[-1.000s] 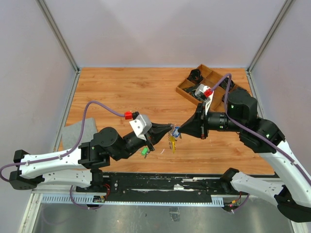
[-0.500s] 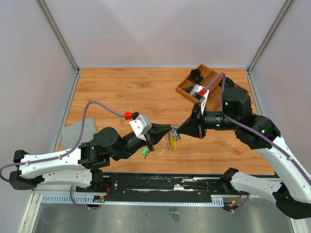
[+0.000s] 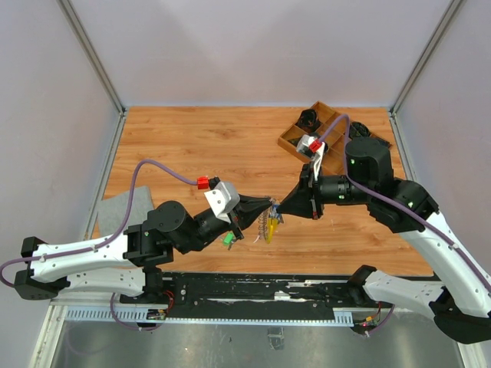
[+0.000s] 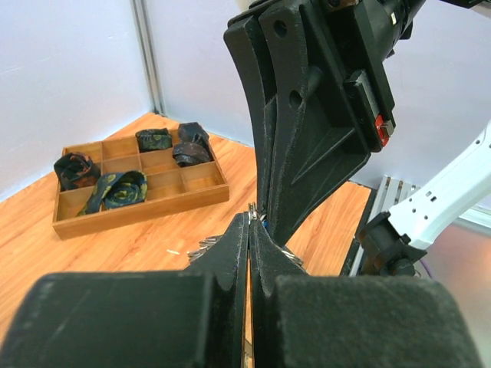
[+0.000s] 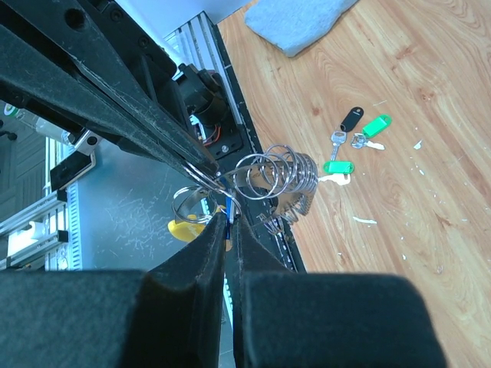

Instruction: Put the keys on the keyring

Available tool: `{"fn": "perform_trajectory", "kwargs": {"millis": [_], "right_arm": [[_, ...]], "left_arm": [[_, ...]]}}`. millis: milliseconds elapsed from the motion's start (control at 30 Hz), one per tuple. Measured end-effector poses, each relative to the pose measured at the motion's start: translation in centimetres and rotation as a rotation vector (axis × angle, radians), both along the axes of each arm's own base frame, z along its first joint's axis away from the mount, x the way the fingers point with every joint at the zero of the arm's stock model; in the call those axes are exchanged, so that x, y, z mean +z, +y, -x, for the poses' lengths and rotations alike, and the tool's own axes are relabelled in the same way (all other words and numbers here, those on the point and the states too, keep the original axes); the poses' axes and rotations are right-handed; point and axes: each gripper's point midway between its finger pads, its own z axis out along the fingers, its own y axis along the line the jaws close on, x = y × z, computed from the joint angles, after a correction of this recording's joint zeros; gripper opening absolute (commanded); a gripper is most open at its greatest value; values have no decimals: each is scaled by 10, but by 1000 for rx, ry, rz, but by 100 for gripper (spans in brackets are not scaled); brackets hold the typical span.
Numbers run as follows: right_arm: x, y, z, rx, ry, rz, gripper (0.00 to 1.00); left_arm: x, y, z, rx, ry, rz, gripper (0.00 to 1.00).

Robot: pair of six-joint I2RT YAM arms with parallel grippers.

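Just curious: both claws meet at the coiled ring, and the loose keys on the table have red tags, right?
Not red: the right wrist view shows the loose keys on the table with green tags and one black. Left claw and right claw do meet at the coiled ring.

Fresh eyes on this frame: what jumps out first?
Both arms meet tip to tip mid-table: the left gripper shut on the coiled keyring, the right gripper pinching a blue key beside it. Loose green- and black-tagged keys lie on the wood nearby; a wooden tray sits far right.
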Motion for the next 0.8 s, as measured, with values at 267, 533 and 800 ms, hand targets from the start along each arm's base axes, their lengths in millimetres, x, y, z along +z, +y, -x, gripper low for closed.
{"fn": "perform_trajectory", "kwargs": {"millis": [267, 533, 800], "right_arm": [[-5, 1, 1, 11, 21, 15, 23], [17, -14, 1, -36, -117, -19, 34], [72, -39, 18, -48, -420, -186, 39]], "left_arm": [[0, 0, 0, -1, -1, 1, 1], [1, 0, 1, -4, -1, 3, 1], [6, -5, 11, -68, -16, 20, 1]]}}
